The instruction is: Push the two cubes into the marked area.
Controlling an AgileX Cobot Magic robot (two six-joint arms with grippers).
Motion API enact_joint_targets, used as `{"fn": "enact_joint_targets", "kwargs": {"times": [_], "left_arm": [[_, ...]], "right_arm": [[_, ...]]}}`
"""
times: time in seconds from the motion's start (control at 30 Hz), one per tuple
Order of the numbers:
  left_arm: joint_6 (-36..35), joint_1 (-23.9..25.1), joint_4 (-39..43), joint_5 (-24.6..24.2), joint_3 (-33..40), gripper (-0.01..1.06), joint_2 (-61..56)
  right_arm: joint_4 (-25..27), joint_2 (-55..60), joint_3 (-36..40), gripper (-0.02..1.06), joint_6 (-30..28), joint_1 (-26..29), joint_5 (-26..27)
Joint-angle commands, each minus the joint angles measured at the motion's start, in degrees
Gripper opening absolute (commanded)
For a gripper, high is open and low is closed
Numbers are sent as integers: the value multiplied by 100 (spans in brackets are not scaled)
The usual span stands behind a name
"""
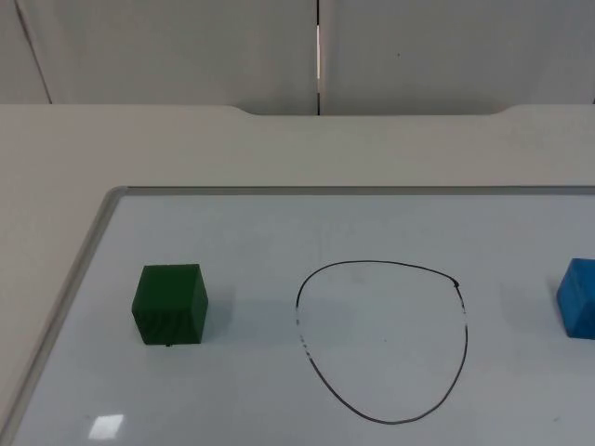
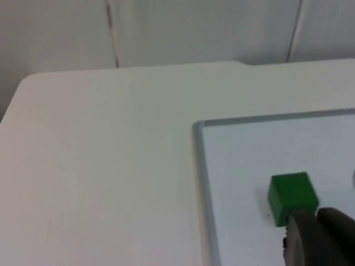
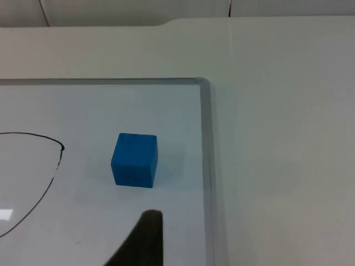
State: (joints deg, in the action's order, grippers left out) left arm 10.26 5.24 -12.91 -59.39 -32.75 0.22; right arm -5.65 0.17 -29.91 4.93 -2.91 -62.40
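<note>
I'm looking down on a whiteboard (image 1: 279,223) lying flat on the white table (image 1: 186,139), and drawn on it is a black loop (image 1: 382,341), roughly egg-shaped, which I'll use as my landmark. The green cube (image 1: 169,304) sits on the board well to the left of the loop, apart from the line, and nearer the board's left frame edge than the loop. The blue cube (image 1: 578,297) sits on the board well to the right of the loop, also clear of the line. So both cubes are outside the loop, one on each side, with the loop between them.

From the left wrist I see the green cube (image 2: 293,198) on the board, close to the board's corner, and the left gripper (image 2: 319,238) hangs just in front of it, a dark fingertip overlapping the cube's near edge. It does not touch the cube, and its fingers are nearly closed.

From the right wrist I see the blue cube (image 3: 135,159) between the loop's line (image 3: 47,183) and the board's right frame edge. The right gripper (image 3: 141,244) shows as one dark fingertip short of the cube, apart from it. Its spread I cannot tell.
</note>
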Motion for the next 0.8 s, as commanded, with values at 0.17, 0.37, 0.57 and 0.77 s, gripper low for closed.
{"fn": "enact_joint_targets", "kwargs": {"times": [0.17, 0.37, 0.57, 0.77], "left_arm": [[192, 1, -634, 504, -131, 0, 675], [448, 1, -764, 891, -131, 0, 1842], [598, 1, -780, 1149, -131, 0, 3169], [635, 1, -767, 1472, -131, 0, 3974]], "right_arm": [[-7, -17, 33, 105, 6, 36, 61], [-7, -17, 33, 105, 6, 36, 61], [-7, -17, 33, 105, 6, 36, 61], [-7, -17, 33, 105, 6, 36, 61]]}}
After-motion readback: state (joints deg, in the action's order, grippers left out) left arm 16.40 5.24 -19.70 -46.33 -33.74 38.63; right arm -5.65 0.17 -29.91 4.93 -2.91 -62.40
